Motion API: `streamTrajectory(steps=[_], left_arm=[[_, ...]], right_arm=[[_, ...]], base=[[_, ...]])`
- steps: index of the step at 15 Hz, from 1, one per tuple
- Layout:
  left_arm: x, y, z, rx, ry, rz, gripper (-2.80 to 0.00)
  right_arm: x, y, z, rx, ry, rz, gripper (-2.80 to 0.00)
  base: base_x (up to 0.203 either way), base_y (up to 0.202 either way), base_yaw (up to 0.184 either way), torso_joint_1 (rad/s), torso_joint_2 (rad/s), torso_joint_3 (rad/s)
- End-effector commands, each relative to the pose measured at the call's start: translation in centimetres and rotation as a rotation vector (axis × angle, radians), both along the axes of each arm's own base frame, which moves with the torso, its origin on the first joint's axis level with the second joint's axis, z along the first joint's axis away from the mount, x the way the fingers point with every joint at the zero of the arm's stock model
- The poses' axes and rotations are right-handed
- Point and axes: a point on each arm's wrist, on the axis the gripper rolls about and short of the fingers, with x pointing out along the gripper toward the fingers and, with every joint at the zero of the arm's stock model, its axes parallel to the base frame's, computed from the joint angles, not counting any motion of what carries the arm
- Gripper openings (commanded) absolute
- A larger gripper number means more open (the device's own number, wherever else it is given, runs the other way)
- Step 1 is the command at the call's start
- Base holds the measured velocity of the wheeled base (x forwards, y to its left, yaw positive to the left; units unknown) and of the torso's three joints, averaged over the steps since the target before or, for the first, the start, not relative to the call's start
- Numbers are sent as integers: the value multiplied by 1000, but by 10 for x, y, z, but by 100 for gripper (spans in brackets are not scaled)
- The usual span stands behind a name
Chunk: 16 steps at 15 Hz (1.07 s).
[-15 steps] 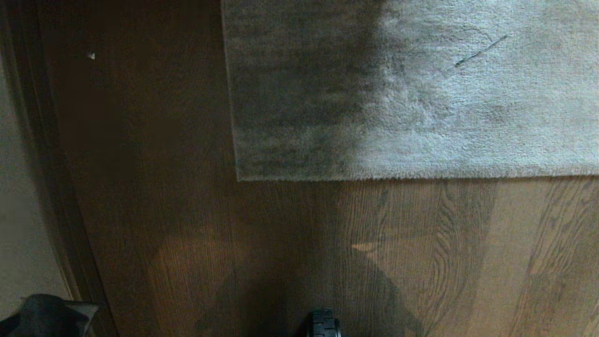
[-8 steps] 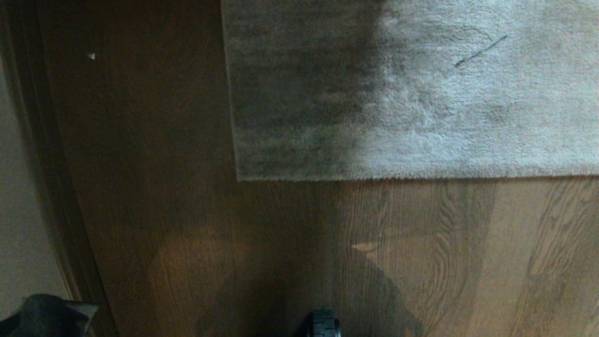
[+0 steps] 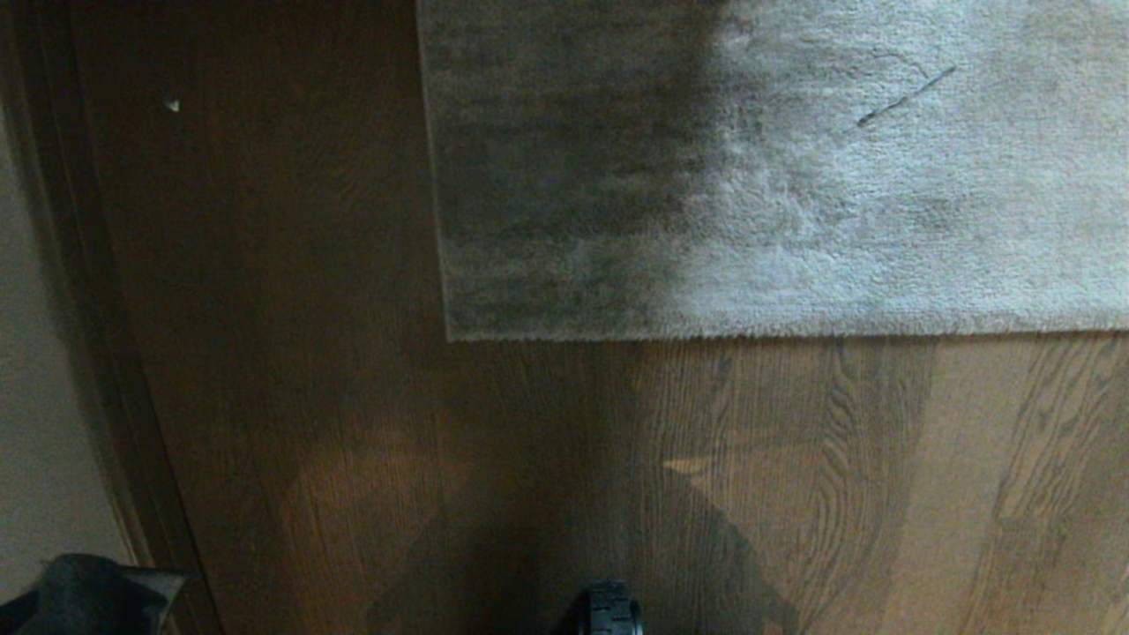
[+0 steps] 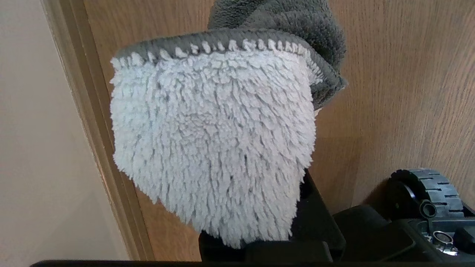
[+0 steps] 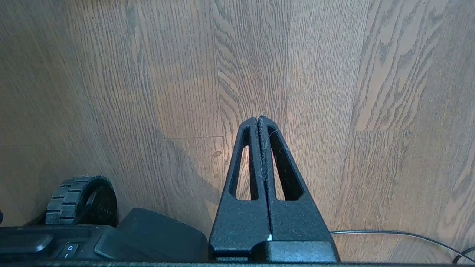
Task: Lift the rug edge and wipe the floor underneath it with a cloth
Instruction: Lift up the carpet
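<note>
Right, the rug edge (image 3: 776, 335) lies flat on the floor (image 3: 794, 485), straight border running across the head view w/ the corner (image 3: 450, 338) toward the left; a thin dark streak (image 3: 906, 97) sits on the pile further in. Left gripper (image 4: 259, 237) is clamped on the cloth (image 4: 211, 141), fluffy pale side facing the wrist cam, grey stitched hem on top, hanging over bare planks beside the baseboard (image 4: 96, 141). Right gripper (image 5: 258, 120) is empty, fingers pressed together, above the floor near the base wheel (image 5: 79, 200). No readable writing or brand anywhere.
</note>
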Motion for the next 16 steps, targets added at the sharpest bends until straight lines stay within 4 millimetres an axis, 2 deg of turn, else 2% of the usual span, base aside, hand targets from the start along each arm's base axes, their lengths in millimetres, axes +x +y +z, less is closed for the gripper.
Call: streamTrajectory(steps=[1,9,16], left_arm=[[0,0,0,0,0,-1,-280],[0,0,0,0,0,0,-280],[0,0,0,-1,0,1,-280]], right_arm=[[0,0,0,0,0,0,-280],[0,0,0,0,0,0,-280],[0,1,2,-112,-10,27,-280]], base=[[0,0,0,0,0,0],[0,0,0,0,0,0],[0,0,0,0,0,0]])
